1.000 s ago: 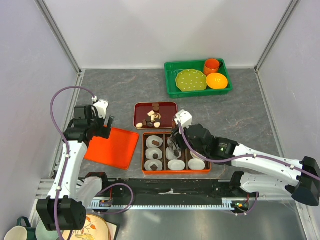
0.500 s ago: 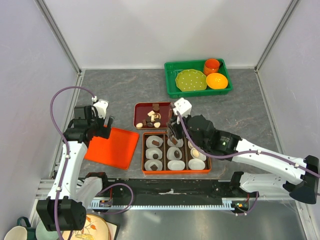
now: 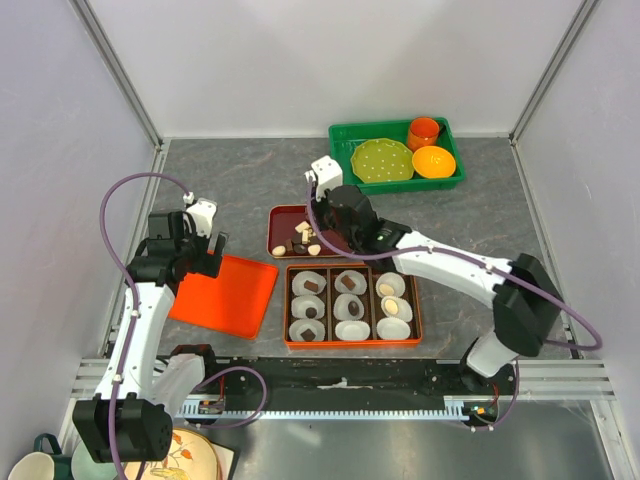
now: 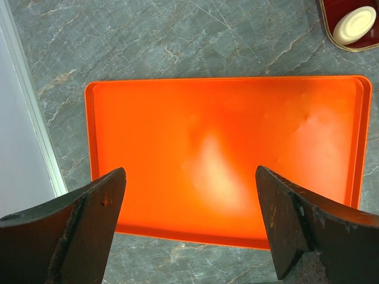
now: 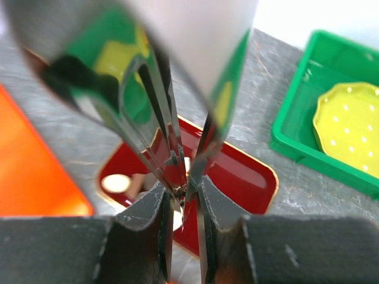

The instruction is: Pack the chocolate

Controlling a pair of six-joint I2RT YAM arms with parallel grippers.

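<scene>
From above, my left pincer (image 3: 207, 256) hangs over the orange tray (image 3: 235, 300) and my right pincer (image 3: 326, 238) hangs over the red dish (image 3: 288, 218). The chocolate (image 3: 300, 241) is in two places. There is a small heap of dark brown cubes and cream ovals in the dish's near left part. Single pieces also sit in white cups (image 3: 352, 330) in the box (image 3: 418, 320), brown in the left and middle columns and cream in the right column. At this height they are too small for me to tell which way their long axes run. Through my left wrist I see my left pincer (image 4: 189, 177) spread wide with nothing between its jaws, only the orange tray (image 4: 225, 148) lying flat beneath. At the top right, one piece of chocolate (image 4: 354, 25) lies in the corner of the red dish (image 4: 331, 13). It is a smooth, cream-white oval whose long axis slants from lower left to upper right. Through my right wrist, my right pincer (image 5: 183, 190) is squeezed onto shiny metal tongs (image 5: 169, 136), whose blades meet at a point just above the red dish (image 5: 243, 171). A cream oval of chocolate (image 5: 115, 183) lies flat in the dish to the left, its long axis running side to side, with a blurred brownish piece beside it. I cannot tell whether the tong tips hold a piece
</scene>
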